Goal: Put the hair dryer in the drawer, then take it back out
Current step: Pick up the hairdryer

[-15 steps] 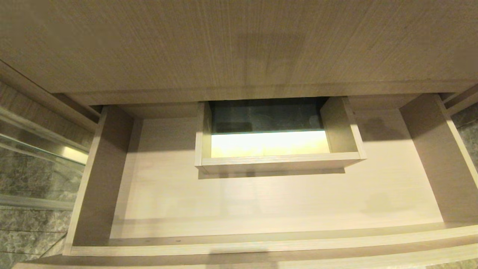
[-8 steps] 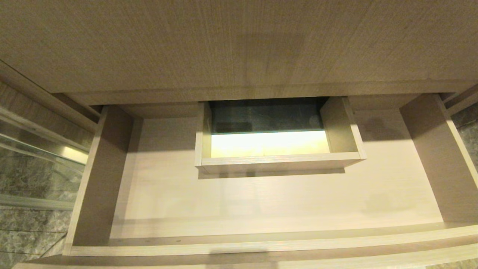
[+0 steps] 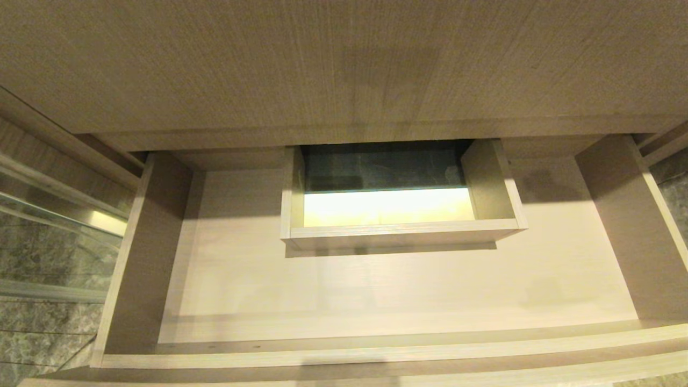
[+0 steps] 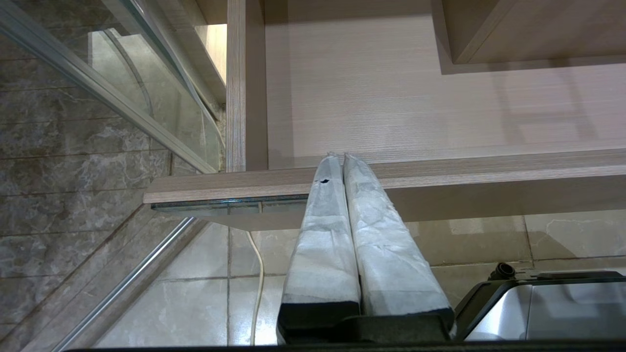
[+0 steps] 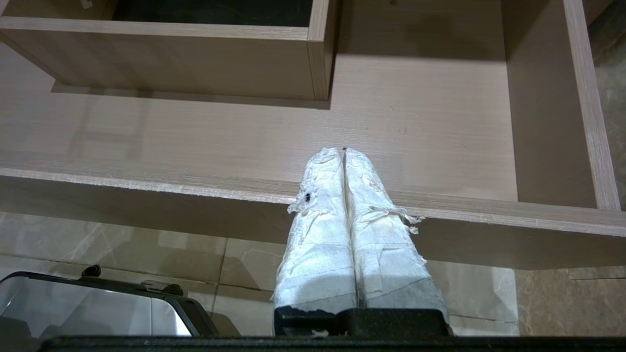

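**Drawer stands open and bare; hair dryer nowhere in sight**

Below the wood-grain cabinet front, the drawer (image 3: pixel 376 290) is pulled fully out, and its pale floor holds nothing in any of the three views. Against its back edge, midway between the two side walls, sits the boxed cut-out (image 3: pixel 400 231), a walled opening without a floor of its own: dark stone and a bright patch of light show through it, and nothing lies inside.

The hair dryer appears in no view, so where it is cannot be told. Judging by the bare drawer, either the first half of the task has not begun or the dryer has already been put in and lifted out again (the views alone do not settle which). If it is yet to start, everything remains: fetch the dryer, lay it in the drawer, then take it out.

Neither arm shows from the head camera. The left gripper (image 4: pixel 342 156) hangs just outside the drawer's front edge near its left corner, jaws pressed together on nothing. The right gripper (image 5: pixel 344 150) hangs likewise at the front edge, nearer the right side wall (image 5: pixel 584 98), jaws together and empty too. Under both lies tiled floor (image 4: pixel 195 303), with a glass panel (image 4: pixel 122 112) off the drawer's left side.
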